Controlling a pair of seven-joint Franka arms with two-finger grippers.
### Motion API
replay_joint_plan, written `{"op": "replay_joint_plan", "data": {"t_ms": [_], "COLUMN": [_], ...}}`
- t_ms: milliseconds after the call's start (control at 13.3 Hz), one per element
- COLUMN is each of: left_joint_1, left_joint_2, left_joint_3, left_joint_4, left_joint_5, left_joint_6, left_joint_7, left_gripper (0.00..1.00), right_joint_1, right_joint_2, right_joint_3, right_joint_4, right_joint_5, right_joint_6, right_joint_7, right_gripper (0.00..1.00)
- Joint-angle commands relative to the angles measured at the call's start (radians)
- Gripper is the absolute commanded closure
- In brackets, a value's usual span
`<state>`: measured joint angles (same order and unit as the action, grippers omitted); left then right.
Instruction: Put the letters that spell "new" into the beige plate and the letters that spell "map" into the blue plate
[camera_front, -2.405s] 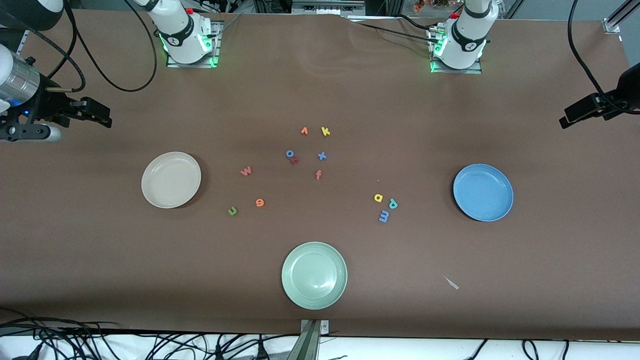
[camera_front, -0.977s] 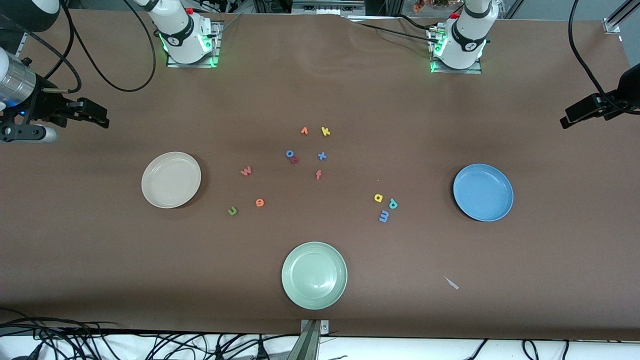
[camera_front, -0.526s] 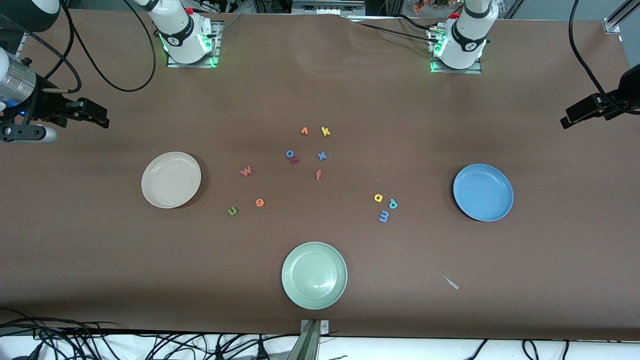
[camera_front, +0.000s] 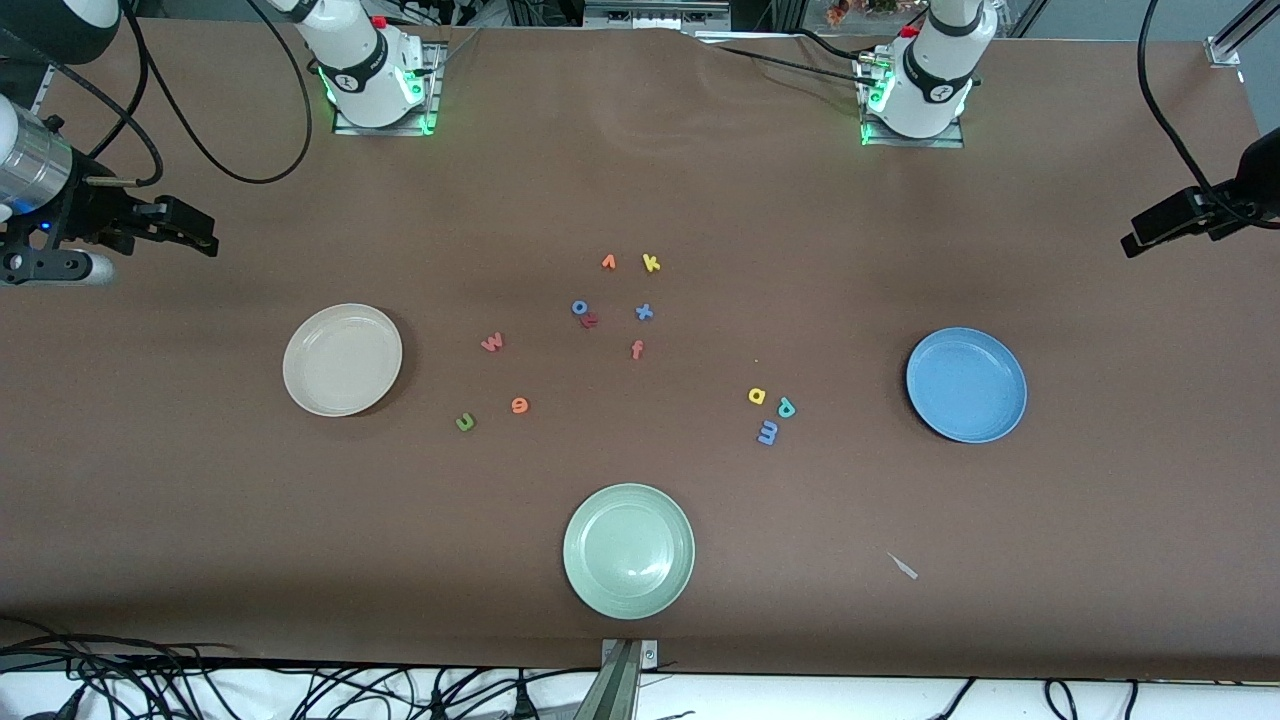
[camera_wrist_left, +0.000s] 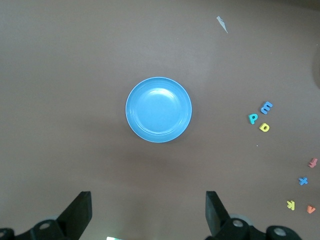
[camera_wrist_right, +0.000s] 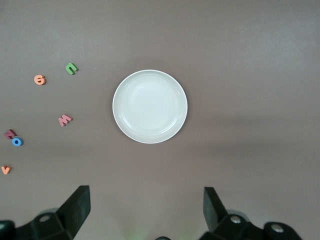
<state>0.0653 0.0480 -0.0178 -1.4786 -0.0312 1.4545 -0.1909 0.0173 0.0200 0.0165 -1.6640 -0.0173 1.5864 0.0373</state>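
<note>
The beige plate (camera_front: 342, 360) (camera_wrist_right: 150, 106) lies bare toward the right arm's end. Beside it lie the salmon w (camera_front: 492, 343) (camera_wrist_right: 65, 120), orange e (camera_front: 519, 405) (camera_wrist_right: 40, 79) and green n (camera_front: 465, 422) (camera_wrist_right: 71, 68). The blue plate (camera_front: 966, 385) (camera_wrist_left: 158, 109) lies bare toward the left arm's end, with the yellow a (camera_front: 757, 396) (camera_wrist_left: 264, 127), teal p (camera_front: 786, 407) (camera_wrist_left: 253, 118) and blue m (camera_front: 768, 432) (camera_wrist_left: 266, 107) beside it. My right gripper (camera_front: 195, 230) (camera_wrist_right: 146, 197) and left gripper (camera_front: 1148, 233) (camera_wrist_left: 148, 200) hang open and hold nothing, each over bare table at its own end.
A pale green plate (camera_front: 629, 550) sits near the front edge. Mid-table lie a yellow k (camera_front: 651, 263), orange v (camera_front: 608, 262), blue o (camera_front: 579, 308) touching a red letter (camera_front: 590, 321), blue x (camera_front: 644, 312) and orange f (camera_front: 637, 349). A white scrap (camera_front: 903, 566) lies nearer the front.
Early on, the right gripper drew back slightly toward its end of the table. Nothing has moved over the last second.
</note>
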Motion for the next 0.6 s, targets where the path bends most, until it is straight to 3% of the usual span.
{"op": "replay_joint_plan", "data": {"t_ms": [0,526], "left_joint_1": [0.001,-0.002], "left_joint_2": [0.012,0.021], "left_joint_3": [-0.004,-0.002], "left_joint_4": [0.027,0.027], "left_joint_5": [0.025,0.025], "left_joint_6": [-0.008,-0.006], "left_joint_7": [-0.002,-0.012], "left_gripper": [0.0,0.0], "right_joint_1": [0.001,0.001], "right_joint_2": [0.005,0.005], "right_joint_3": [-0.004,-0.004], "right_joint_4": [0.01,0.01], "right_joint_5": [0.016,0.016], "right_joint_6": [0.0,0.0], "right_joint_7": [0.001,0.003], "right_gripper": [0.0,0.0]}}
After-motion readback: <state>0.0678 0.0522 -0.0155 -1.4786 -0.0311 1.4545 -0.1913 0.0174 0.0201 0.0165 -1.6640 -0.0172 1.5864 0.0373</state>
